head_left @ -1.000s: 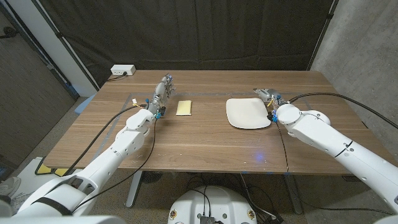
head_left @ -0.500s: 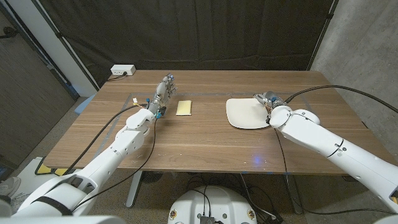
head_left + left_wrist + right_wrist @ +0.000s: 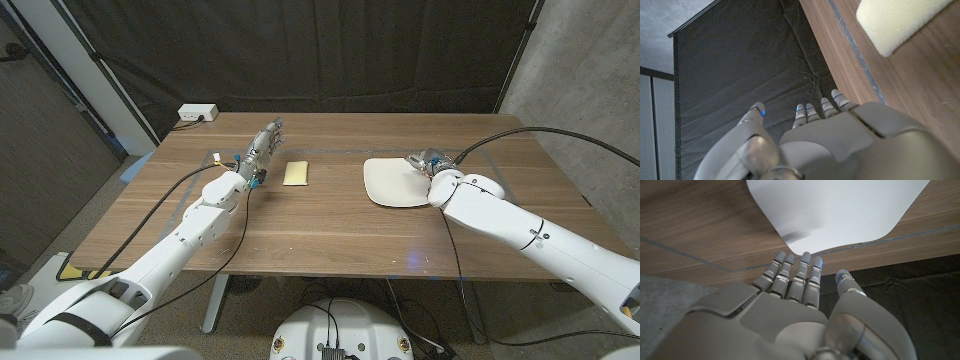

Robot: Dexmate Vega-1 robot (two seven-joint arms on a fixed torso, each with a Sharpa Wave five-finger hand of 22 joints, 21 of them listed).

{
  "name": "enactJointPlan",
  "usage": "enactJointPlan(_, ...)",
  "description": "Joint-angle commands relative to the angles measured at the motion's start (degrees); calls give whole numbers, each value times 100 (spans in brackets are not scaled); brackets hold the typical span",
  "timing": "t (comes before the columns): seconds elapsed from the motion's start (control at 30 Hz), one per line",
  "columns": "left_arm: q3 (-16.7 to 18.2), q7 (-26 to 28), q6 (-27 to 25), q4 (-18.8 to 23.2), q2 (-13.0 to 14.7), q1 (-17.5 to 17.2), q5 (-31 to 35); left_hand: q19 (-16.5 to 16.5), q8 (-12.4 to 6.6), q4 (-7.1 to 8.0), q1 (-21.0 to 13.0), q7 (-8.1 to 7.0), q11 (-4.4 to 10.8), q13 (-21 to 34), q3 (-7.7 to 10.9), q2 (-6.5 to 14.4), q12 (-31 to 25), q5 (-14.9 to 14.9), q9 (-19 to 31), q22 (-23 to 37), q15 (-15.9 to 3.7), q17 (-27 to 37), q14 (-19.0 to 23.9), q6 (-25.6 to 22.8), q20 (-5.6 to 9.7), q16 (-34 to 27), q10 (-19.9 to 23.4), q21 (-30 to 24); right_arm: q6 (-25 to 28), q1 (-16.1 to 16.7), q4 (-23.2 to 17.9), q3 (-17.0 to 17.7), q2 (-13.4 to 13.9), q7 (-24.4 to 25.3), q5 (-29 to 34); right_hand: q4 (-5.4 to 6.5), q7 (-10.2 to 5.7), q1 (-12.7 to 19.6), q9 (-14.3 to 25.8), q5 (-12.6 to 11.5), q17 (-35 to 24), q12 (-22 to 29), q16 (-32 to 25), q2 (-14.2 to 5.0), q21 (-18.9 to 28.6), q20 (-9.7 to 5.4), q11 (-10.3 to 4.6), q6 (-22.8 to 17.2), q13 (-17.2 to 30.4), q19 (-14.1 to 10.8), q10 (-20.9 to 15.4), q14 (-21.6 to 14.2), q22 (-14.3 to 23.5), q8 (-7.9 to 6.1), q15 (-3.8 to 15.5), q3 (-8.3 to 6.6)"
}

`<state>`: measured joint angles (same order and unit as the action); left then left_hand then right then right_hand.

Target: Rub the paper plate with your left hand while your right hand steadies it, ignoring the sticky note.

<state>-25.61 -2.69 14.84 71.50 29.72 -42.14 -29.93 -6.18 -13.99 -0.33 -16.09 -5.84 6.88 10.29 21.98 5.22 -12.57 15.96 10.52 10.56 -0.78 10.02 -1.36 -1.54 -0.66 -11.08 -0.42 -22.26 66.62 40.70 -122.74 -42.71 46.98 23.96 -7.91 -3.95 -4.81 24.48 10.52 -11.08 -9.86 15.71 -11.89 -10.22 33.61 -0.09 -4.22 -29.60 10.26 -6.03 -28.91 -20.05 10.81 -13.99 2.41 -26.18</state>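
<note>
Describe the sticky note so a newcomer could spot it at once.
On the wooden table, look just beside the left hand, toward the middle. The small pale yellow rectangular sticky note lies flat there, unlike the larger white rounded paper plate near the right hand.

The paper plate (image 3: 398,182) is plain white, unpatterned. The sticky note (image 3: 295,173) is pale yellow. The table (image 3: 330,235) is brown wood with a streaky grain. Both arms have glossy white shells with black cables; the left hand (image 3: 260,150) and right hand (image 3: 428,158) are grey metal, their fingertips (image 3: 805,256) glowing blue. The curtain (image 3: 320,50) behind is black.
</note>
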Motion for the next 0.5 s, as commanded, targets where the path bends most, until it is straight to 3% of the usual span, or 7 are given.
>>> enactJointPlan(0.03,-262,1162,-551,650,468,56,1358,-41,-133,-271,-398,-7,24,42,133,-6,-76,-173,24,53,63,58,326,-457,-120,-102,381,43,113,-248,77,-276,7,-282,175,-5,-22,34,17,18,-9,59,12,35,17,8,-16,-84,10,-76,-66,-41,18,-14,198,-60)
enactJointPlan(0.27,-431,1702,-1053,1193,841,73,2363,50,-217,-433,-646,-25,8,70,226,7,-149,-345,32,90,-32,152,710,-812,-209,-226,808,3,148,-479,124,-476,78,-622,185,-35,-47,63,17,19,0,46,49,68,11,18,-54,-96,9,-70,-82,-25,17,10,199,-88)
enactJointPlan(0.5,-513,1827,-1771,1769,1133,30,2956,733,-189,-742,-1064,-84,-52,114,334,-140,-158,-474,40,134,-212,292,1193,-857,-305,-444,1193,-289,168,-700,211,-650,139,-986,128,-191,-39,178,16,31,10,-96,156,195,-41,47,14,91,9,29,128,152,14,166,186,-125)
